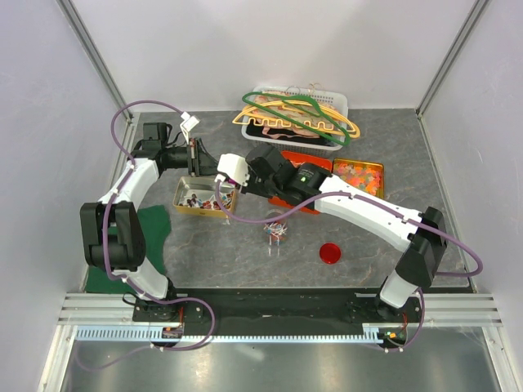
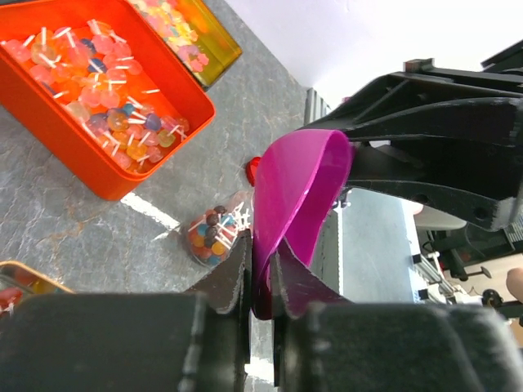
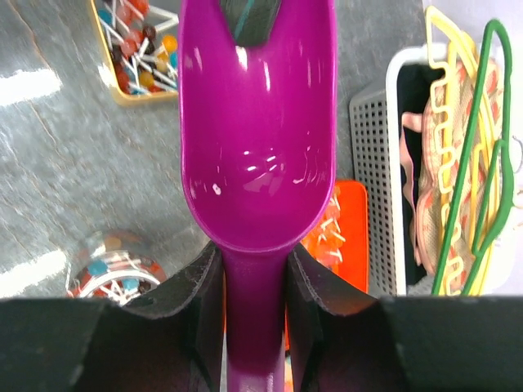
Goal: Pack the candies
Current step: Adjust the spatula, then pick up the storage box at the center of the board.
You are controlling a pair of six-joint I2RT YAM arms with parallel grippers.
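2 holds on 1 scoop (image 3: 257, 147): right gripper (image 3: 255, 286) clenched on its handle, left gripper (image 2: 263, 273) clenched on its rim. Candies (image 3: 102, 268) lie in jar (image 3: 110, 242).

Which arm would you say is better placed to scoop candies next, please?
Right: the right gripper clamps the magenta scoop by its handle, bowl empty; the left gripper only pinches its rim.

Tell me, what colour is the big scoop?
The scoop is bright magenta pink. The right wrist view shows it best.
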